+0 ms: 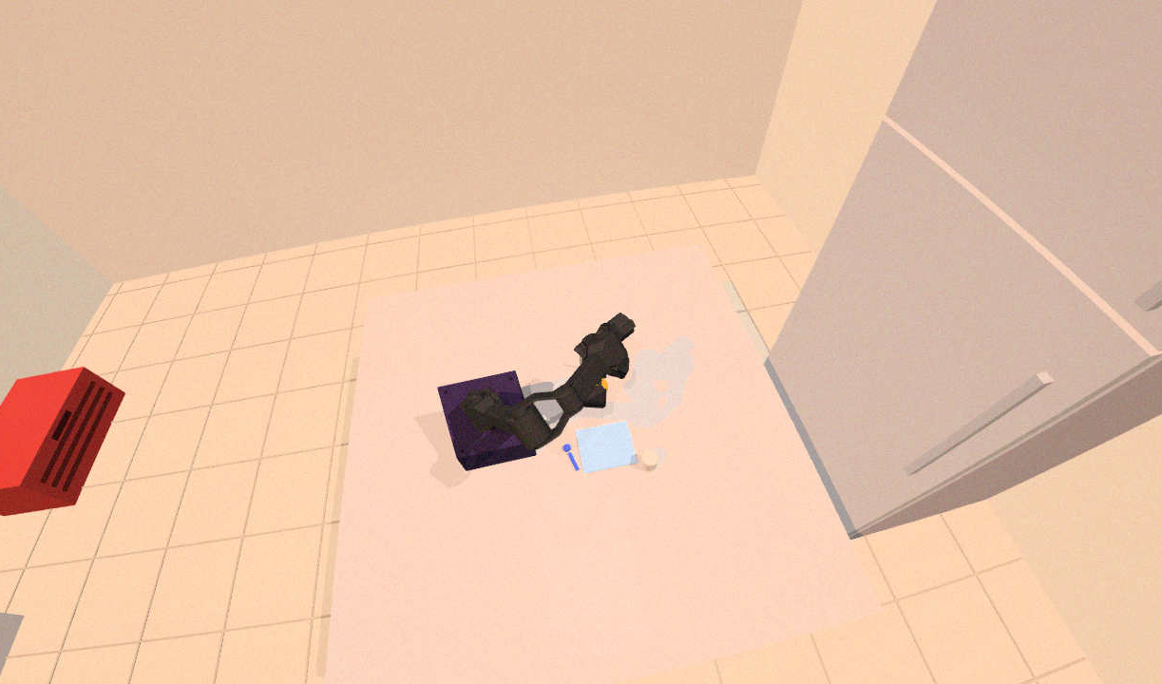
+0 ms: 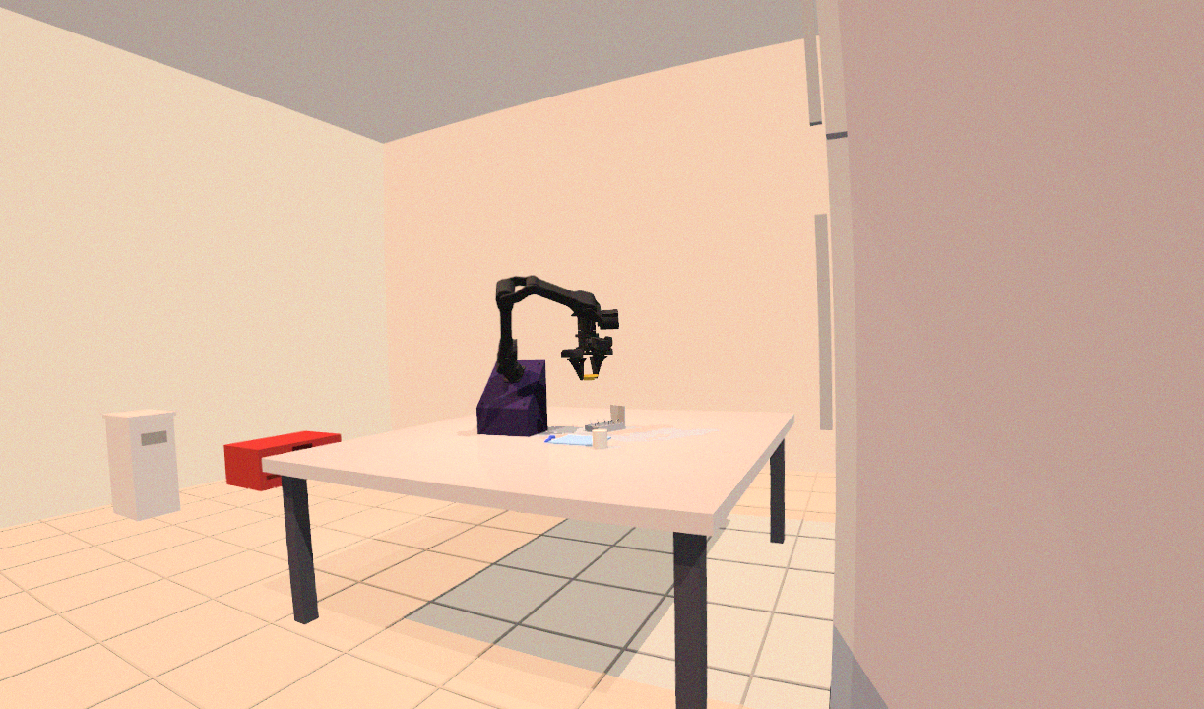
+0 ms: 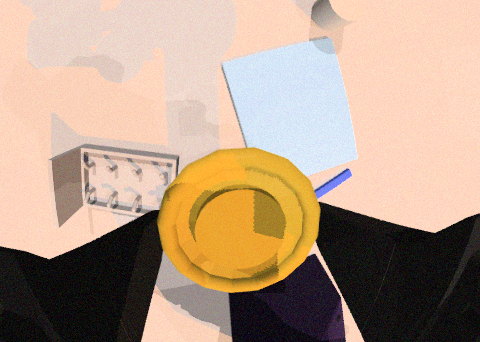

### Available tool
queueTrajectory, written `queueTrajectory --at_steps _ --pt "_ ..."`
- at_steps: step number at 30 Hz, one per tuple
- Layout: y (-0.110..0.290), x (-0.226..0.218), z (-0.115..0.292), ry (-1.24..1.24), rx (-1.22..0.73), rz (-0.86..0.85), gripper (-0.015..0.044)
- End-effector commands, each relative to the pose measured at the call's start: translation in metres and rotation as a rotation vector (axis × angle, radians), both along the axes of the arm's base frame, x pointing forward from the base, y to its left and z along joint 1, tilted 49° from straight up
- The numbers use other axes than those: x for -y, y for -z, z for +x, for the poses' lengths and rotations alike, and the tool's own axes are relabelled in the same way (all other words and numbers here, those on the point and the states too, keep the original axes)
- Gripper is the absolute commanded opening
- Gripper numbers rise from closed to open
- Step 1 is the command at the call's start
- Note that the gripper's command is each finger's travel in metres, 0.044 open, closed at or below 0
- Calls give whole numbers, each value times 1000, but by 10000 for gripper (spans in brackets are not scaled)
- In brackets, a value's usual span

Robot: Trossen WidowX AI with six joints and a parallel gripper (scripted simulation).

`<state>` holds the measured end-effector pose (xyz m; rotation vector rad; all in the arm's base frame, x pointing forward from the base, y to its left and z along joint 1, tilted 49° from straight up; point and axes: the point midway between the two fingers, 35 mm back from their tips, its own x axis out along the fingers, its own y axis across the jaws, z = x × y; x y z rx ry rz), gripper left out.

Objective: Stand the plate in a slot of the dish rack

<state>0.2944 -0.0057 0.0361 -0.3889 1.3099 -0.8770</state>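
My gripper point(image 1: 604, 388) point(image 2: 589, 371) point(image 3: 238, 217) is shut on the yellow plate point(image 1: 604, 384) point(image 2: 591, 376) point(image 3: 234, 242) and holds it flat, high above the table point(image 1: 567, 553) point(image 2: 517, 467). The small grey dish rack point(image 2: 605, 425) point(image 3: 127, 182) stands on the table, below and to one side of the plate. In the wrist view it lies just left of the plate. In the top view the arm hides the rack.
A light blue mat point(image 1: 605, 446) point(image 2: 570, 438) point(image 3: 290, 105) lies on the table with a blue spoon point(image 1: 571, 457) point(image 3: 334, 184) beside it and a small cup point(image 1: 649, 459) point(image 2: 600, 438) point(image 3: 327, 9) at its corner. The arm's purple base point(image 1: 483, 416) point(image 2: 513, 401) stands behind. A red crate point(image 1: 45, 438) sits on the floor.
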Motion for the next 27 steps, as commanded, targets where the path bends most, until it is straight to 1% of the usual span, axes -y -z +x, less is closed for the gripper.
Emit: queueTrajectory --at_steps 1,11,27 --pt "32 -24 -28 98 100 -8 0" --pt "38 -27 -33 112 101 -3 0" --pt "75 -3 -46 31 -211 234 0"
